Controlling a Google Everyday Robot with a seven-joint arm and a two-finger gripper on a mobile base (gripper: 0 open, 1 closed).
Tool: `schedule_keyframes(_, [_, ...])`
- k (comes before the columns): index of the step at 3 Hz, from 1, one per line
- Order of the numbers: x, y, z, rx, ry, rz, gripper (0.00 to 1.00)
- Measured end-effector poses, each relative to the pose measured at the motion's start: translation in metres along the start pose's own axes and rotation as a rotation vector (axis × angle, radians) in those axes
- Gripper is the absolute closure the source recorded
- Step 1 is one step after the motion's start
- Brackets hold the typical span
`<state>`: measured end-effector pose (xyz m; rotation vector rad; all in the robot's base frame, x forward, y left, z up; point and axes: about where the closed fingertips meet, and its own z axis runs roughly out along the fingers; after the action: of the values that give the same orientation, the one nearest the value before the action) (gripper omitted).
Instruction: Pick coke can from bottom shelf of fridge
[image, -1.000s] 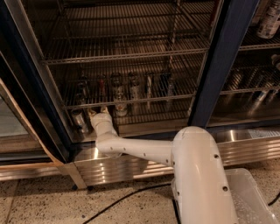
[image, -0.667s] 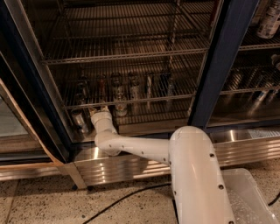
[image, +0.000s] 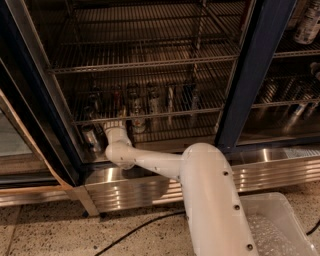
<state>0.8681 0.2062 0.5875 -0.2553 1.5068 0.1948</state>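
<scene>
The thick white arm link (image: 210, 200) has shifted left since the earlier frames; the white gripper (image: 114, 129) stays at the left front of the dark wire-grid bottom shelf (image: 180, 133) of the blue-framed glass-door fridge (image: 250, 75), and whether it is open or holding anything cannot be told; the red coke can cannot be picked out for certain; a silver can (image: 90, 138) stands just left of the gripper, a white red-labelled can (image: 138, 122) just right; a clear plastic bin (image: 280, 225) sits on the floor.

Camera above arm (image: 210, 200), facing down into fridge (image: 250, 75), gripper (image: 116, 129) at bottom shelf (image: 180, 135).
</scene>
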Motion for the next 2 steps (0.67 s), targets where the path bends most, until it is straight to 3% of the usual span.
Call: schedule_keyframes(2, [0.0025, -0.0024, 0.0009, 0.004, 0.001, -0.004, 0.48])
